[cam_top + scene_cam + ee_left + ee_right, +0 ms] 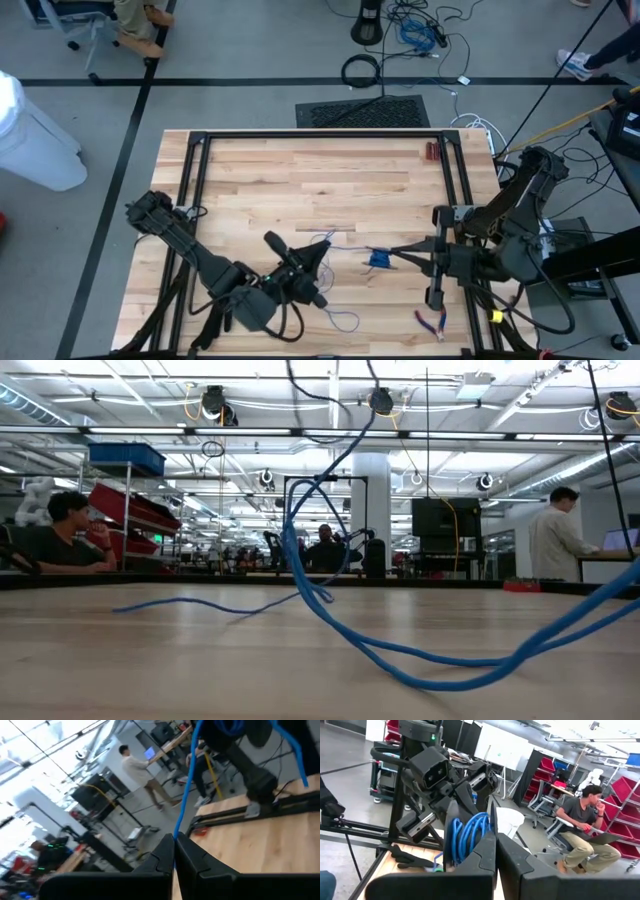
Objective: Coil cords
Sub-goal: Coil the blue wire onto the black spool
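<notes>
Both grippers are at work over the near half of the table [300, 170]. The right gripper [395, 256] has its fingers shut on a small bundle of blue cord [379, 260], several loops bunched together and held well above the wood near the table's middle. The left gripper [322, 248], a little to the left, is closed too, pinching a single strand of the same cord; from the left wrist the strand runs straight out from between the fingertips. The rest of the cord is loose: a thin line drapes between the two grippers, and a slack tail curls down toward the near edge. In the low view the cord rises in a tall arc and lies in long sagging curves across the wood. The risk, I judge, sits in that slack. If either arm pulls before the tail is gathered, the held loops could slide out of the right fingers and the bundle unravel, or the tail may snag the red-handled pliers [432, 322] at the near right edge.
</notes>
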